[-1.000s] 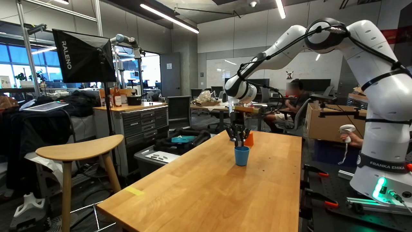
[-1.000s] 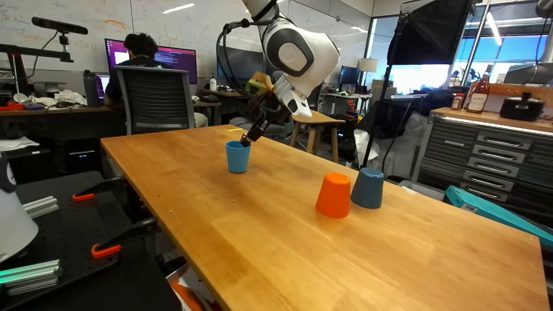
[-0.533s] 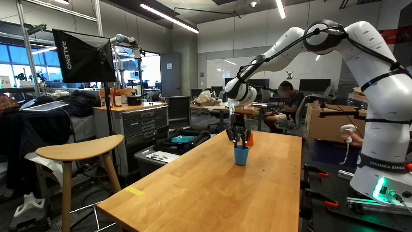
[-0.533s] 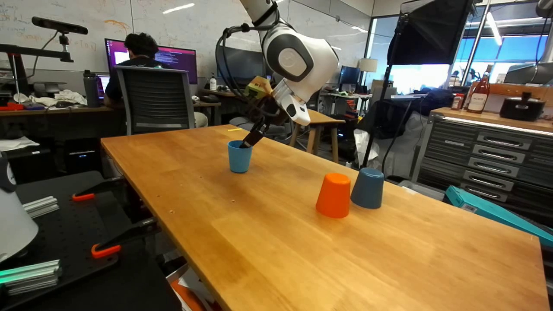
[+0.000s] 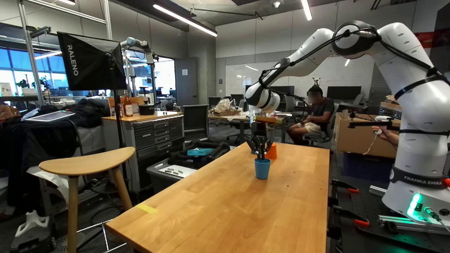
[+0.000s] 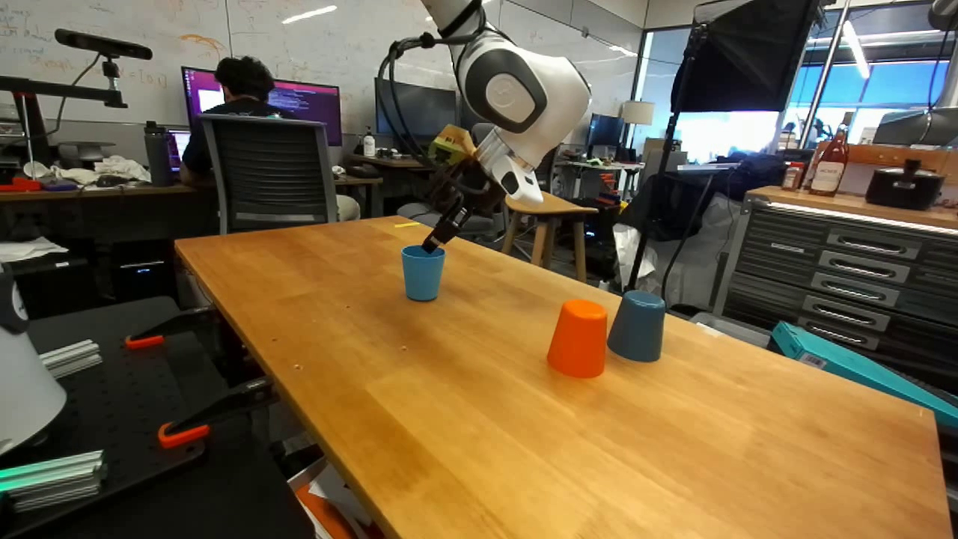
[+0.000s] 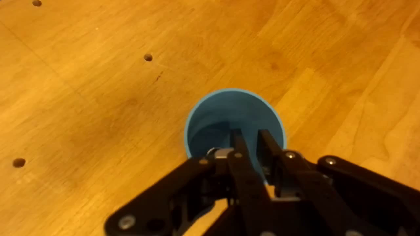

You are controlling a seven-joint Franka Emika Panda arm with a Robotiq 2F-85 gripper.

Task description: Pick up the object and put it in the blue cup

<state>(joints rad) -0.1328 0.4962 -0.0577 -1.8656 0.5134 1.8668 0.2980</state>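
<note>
The blue cup stands upright on the wooden table (image 6: 479,419) and shows in both exterior views (image 5: 262,169) (image 6: 423,275). In the wrist view I look down into its open mouth (image 7: 236,108). My gripper (image 7: 249,133) is over the cup, partly open, with a narrow gap and nothing seen between its fingers (image 7: 239,141). In both exterior views the gripper (image 5: 261,159) (image 6: 429,248) points down at the cup's rim, its tips at or just inside the mouth. No separate object shows in the jaws; part of the cup's inside is hidden by shadow and fingers.
An orange cup (image 6: 578,339) and a dark slate-blue cup (image 6: 638,326) stand upside down side by side on the table. Clamps (image 6: 183,434) grip the table edge on the robot's side. A wooden stool (image 5: 87,161) stands beyond the table's opposite edge.
The blue cup has shifted slightly along the table, rightward in an exterior view. My gripper spread wider half a second ago, then narrowed and rose a little.
</note>
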